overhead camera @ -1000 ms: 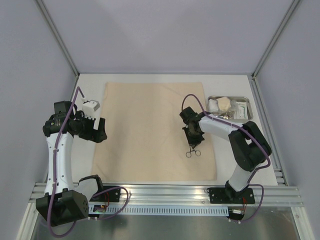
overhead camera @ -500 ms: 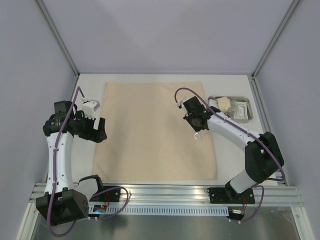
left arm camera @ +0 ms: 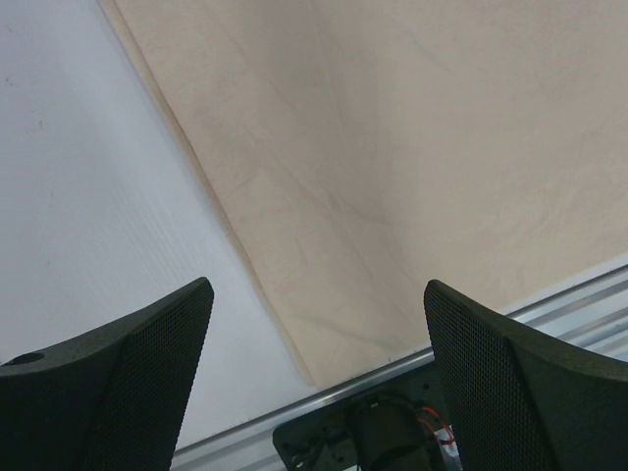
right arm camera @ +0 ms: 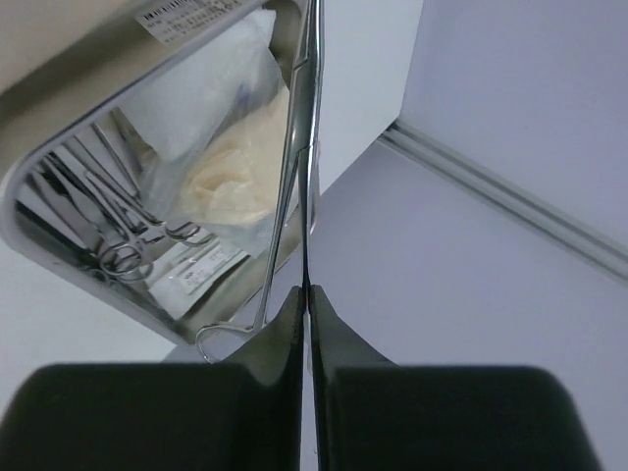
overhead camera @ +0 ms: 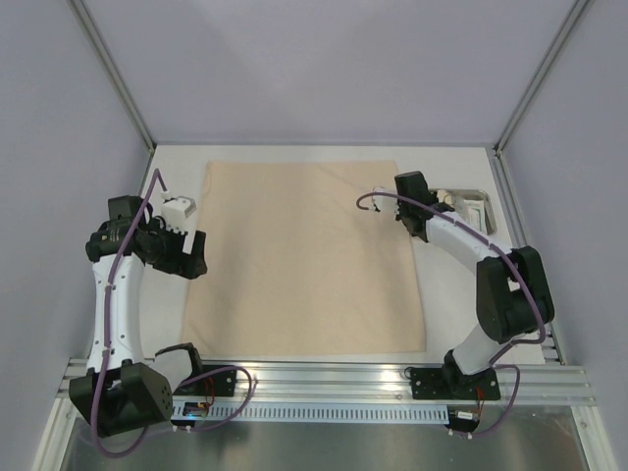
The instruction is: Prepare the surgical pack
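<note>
The tan cloth sheet [overhead camera: 304,255] lies flat mid-table. The steel tray [overhead camera: 492,224] sits at its 2 o'clock corner, holding spare clamps [right arm camera: 108,231], a white packet [right arm camera: 211,83] and gauze [right arm camera: 235,172]. At the sheet's 9 o'clock edge, the left gripper [left arm camera: 316,294] hangs with its fingers spread. The right gripper [right arm camera: 306,294], fingers pressed together, pinches a steel clamp [right arm camera: 302,147] over the tray.

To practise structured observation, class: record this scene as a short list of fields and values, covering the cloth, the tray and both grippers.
Cloth: tan, spread flat in the middle
Tray: far right corner, beside the cloth; holds clamps, gauze, packets
Left gripper: open, empty, at the cloth's left edge
Right gripper: shut on a steel clamp, at the tray
</note>
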{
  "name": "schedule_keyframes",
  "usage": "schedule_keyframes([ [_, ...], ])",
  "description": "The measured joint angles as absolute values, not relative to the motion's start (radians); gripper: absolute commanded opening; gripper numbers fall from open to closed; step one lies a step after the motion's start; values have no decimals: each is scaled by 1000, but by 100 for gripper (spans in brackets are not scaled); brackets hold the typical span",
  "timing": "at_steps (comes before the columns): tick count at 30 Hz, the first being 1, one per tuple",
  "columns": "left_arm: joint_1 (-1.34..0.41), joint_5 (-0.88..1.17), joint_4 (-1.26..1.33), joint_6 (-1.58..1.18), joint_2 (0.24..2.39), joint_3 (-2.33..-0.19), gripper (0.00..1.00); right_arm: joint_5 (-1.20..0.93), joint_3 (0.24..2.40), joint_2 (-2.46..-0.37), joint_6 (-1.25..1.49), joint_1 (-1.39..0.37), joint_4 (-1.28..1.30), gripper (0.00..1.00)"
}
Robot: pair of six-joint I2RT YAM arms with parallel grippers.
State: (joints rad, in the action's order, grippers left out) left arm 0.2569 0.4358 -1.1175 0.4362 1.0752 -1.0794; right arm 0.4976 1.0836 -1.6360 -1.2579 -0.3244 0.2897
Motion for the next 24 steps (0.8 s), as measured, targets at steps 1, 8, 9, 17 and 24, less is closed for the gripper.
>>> schedule_keyframes([
  [1, 257, 434, -1117, 436, 1086, -1081, 97, 498, 1078, -1647, -1308, -309, 260, 1],
  [8, 257, 414, -1102, 434, 1151, -1088, 97, 487, 978, -1709, -1526, -221, 34, 0],
  [9, 257, 412, -1098, 434, 1159, -1089, 97, 480, 960, -1711, -1537, -210, 25, 0],
  [17, 257, 406, -1076, 424, 1225, -1112, 97, 376, 835, -1689, -1579, -137, -30, 1],
  [24, 257, 406, -1063, 424, 1236, -1127, 97, 342, 809, -1687, -1610, -122, -73, 1],
])
